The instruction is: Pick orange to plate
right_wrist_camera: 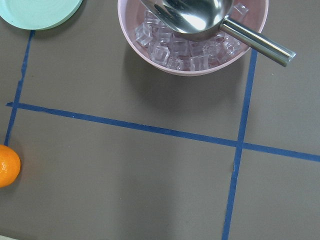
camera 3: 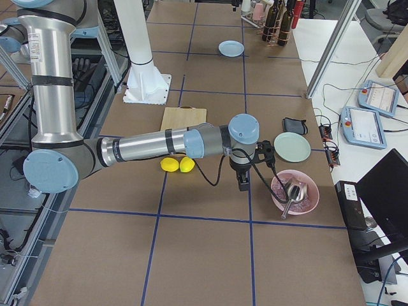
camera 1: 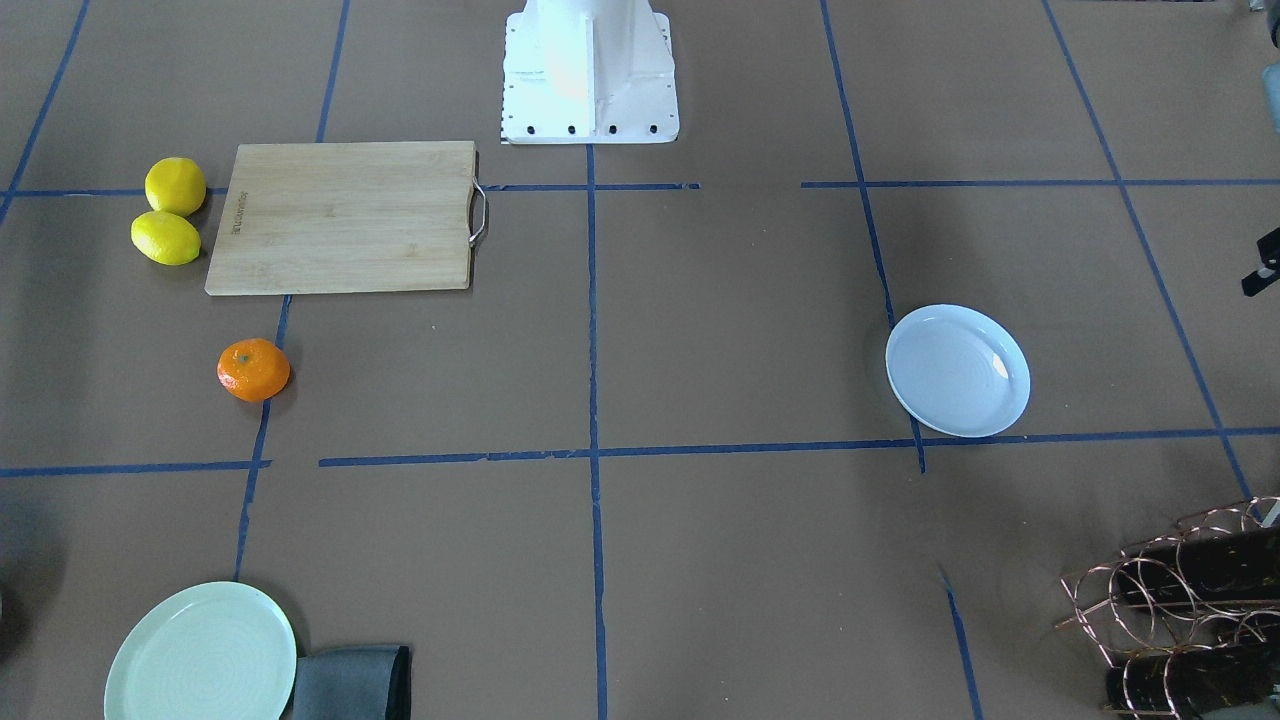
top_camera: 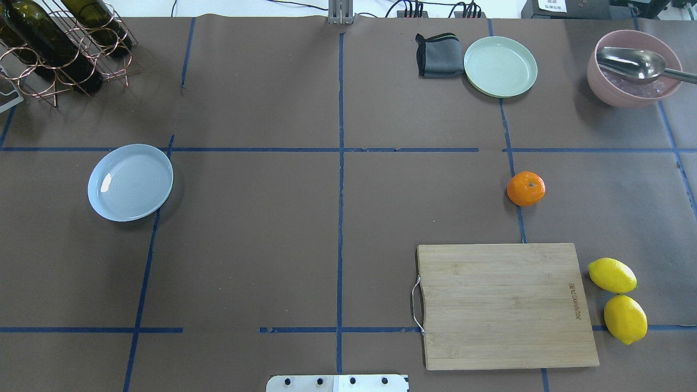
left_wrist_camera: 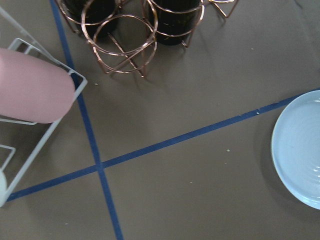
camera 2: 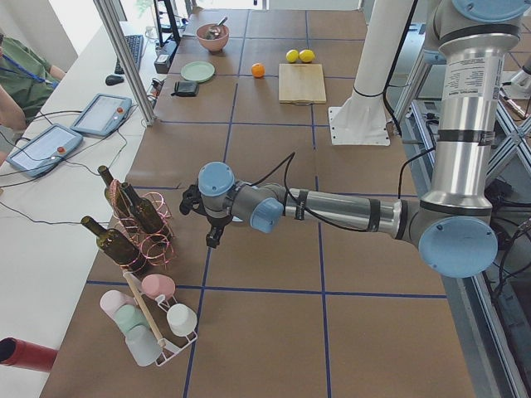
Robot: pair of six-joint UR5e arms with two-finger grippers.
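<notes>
Orange sits between cutting board and green plate.

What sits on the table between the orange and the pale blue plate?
Between orange and plate: only bare table crossed by blue tape, in the overhead view. The cutting board sits clear of that line.

Left pincer and right pincer point down, arms outstretched.

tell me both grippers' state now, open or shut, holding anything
Left gripper: cannot tell if open or shut, holding nothing.
Right gripper: cannot tell if open or shut, holding nothing; the orange lies apart from it, not held.
</notes>
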